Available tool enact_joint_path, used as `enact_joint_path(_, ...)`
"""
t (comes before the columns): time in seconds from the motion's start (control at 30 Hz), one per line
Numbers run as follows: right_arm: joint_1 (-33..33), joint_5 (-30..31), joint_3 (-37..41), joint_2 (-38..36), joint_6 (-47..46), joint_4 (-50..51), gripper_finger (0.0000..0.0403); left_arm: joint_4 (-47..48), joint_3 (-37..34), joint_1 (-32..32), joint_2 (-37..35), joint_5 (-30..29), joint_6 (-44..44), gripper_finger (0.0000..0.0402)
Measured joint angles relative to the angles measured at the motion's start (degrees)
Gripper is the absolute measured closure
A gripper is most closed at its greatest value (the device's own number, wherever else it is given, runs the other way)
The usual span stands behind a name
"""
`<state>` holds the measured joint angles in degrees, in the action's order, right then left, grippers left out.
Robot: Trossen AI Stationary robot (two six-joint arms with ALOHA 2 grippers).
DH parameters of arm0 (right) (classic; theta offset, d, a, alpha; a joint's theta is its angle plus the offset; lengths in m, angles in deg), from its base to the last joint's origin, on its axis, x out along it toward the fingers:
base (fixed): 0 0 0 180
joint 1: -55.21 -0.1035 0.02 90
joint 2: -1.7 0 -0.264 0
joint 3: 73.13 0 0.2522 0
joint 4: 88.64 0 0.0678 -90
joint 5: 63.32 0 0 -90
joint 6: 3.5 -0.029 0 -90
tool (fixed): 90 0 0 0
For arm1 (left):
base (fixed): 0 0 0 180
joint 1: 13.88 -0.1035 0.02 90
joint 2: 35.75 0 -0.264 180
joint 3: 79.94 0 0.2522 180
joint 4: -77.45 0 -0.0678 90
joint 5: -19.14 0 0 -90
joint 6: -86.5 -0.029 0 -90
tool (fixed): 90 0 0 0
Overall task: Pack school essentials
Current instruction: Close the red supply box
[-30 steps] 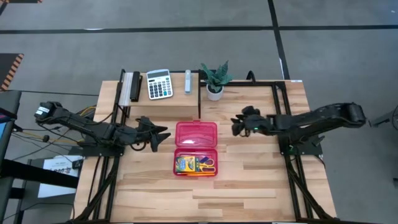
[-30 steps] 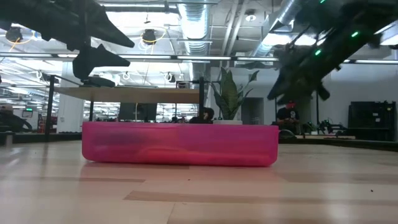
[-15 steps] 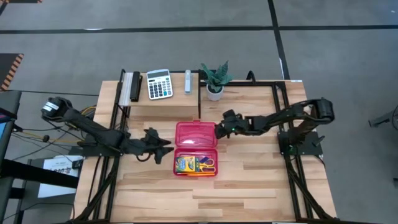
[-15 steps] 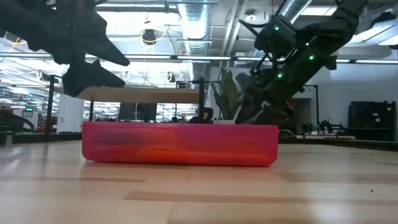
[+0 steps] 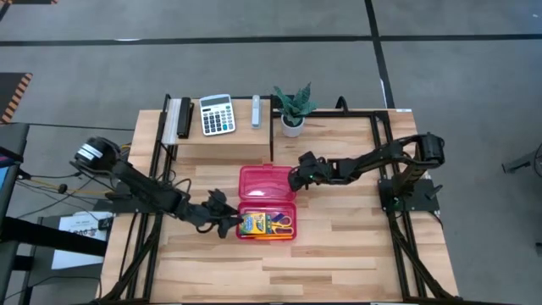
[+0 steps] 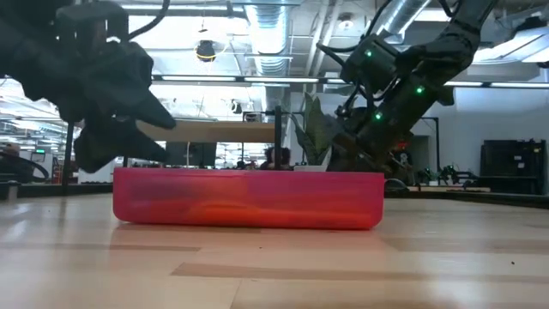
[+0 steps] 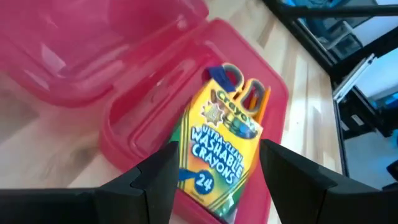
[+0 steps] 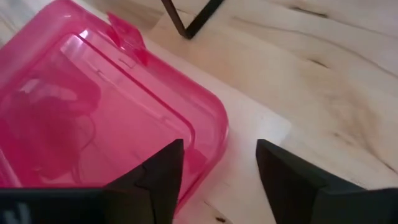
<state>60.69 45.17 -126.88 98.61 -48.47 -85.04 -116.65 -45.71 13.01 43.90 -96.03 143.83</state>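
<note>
The pink case point(image 5: 267, 202) is lying open on the counter point(image 5: 339, 246), with the lid half point(image 8: 93, 118) facing the far shelf and the tray half point(image 7: 186, 143) holding the crayon box point(image 7: 214, 155), the scissors point(image 5: 282, 225) and an orange pencil point(image 7: 263, 99). The left tool point(image 7: 217, 168) is hovering just beside the tray's outer corner, fingers spread and gripping nothing. The right tool point(image 8: 217, 168) is hanging at the lid's corner, also spread wide and empty. Judged from this layout, closing the lid appears to be the step in hand. Risks: a finger pushing the lid sideways instead of lifting it may be sliding the whole case across the counter; the crayon box is sitting high in the tray and may be blocking the lid from seating; the left tool may be nudging the tray if it descends further. Readable print on the crayon box: "Crayola", "ULTRA-CLEAN WASHABLE CRAYONS", "24".
</note>
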Motion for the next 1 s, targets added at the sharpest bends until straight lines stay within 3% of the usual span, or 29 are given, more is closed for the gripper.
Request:
enact_joint_path(0.53, -0.65, 0.84, 0.02, -0.57, 2.08, -1.66, 0.0388, -1.22, 0.0, 0.07, 1.61, 1.42, 1.43, 0.0193)
enact_joint_path(1.0, -6.51, 2.69, -2.71, -4.83, 7.66, -2.45, 0.04, -1.48, 0.01, 0.05, 1.6, 1.42, 0.77, 0.0193)
